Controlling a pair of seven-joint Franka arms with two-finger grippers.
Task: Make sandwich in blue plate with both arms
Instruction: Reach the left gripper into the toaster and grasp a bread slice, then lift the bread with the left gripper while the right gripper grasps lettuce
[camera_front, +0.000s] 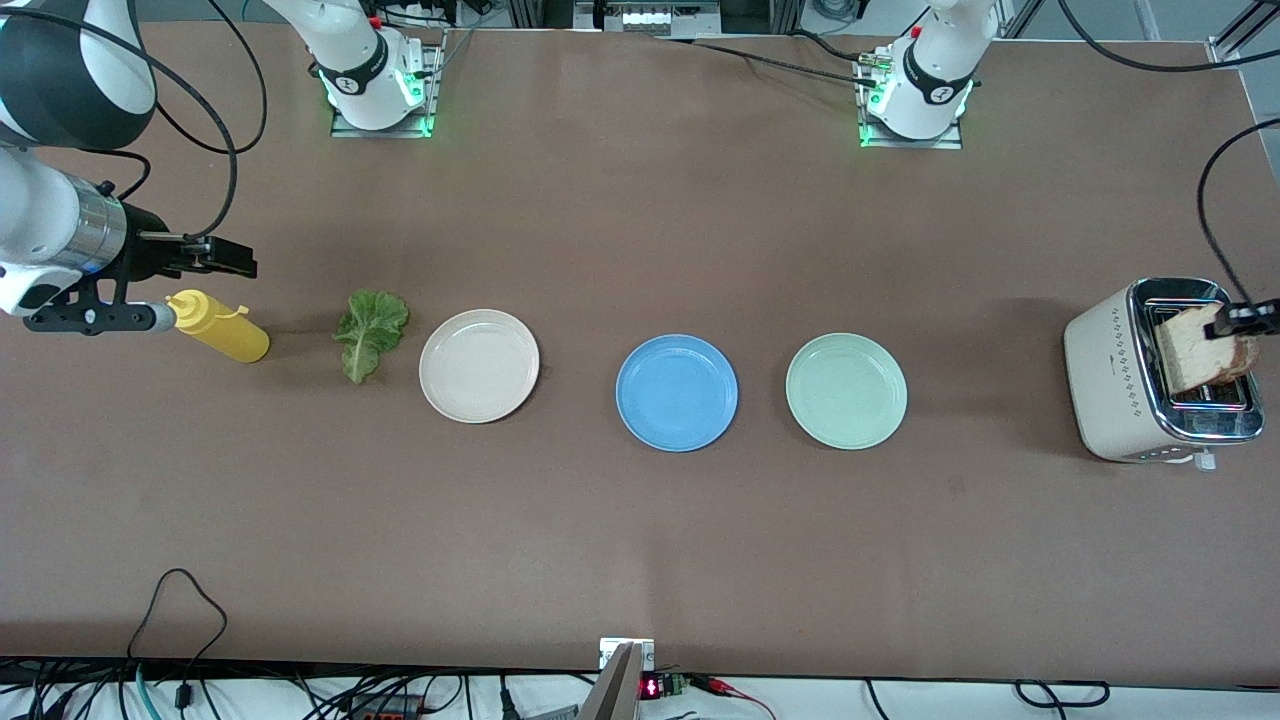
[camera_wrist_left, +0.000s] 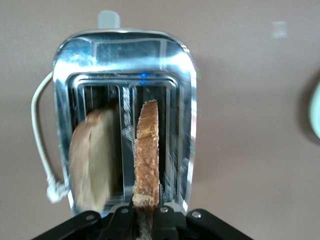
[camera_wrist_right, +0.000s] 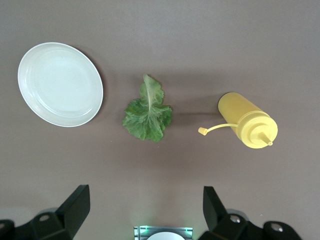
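Over the toaster (camera_front: 1150, 385) my left gripper (camera_wrist_left: 146, 214) has its fingers (camera_front: 1243, 318) closed on a bread slice (camera_wrist_left: 147, 155), lifted partly out of its slot; a second slice (camera_wrist_left: 95, 160) leans in the other slot. Well away from the toaster, toward the right arm's end, my right gripper (camera_wrist_right: 145, 207) hangs with fingers wide apart and empty, above the table near the lettuce (camera_front: 371, 330) and mustard bottle (camera_front: 220, 327). I see the blue plate (camera_front: 677, 392) bare, between the cream plate (camera_front: 479, 365) and green plate (camera_front: 846, 390).
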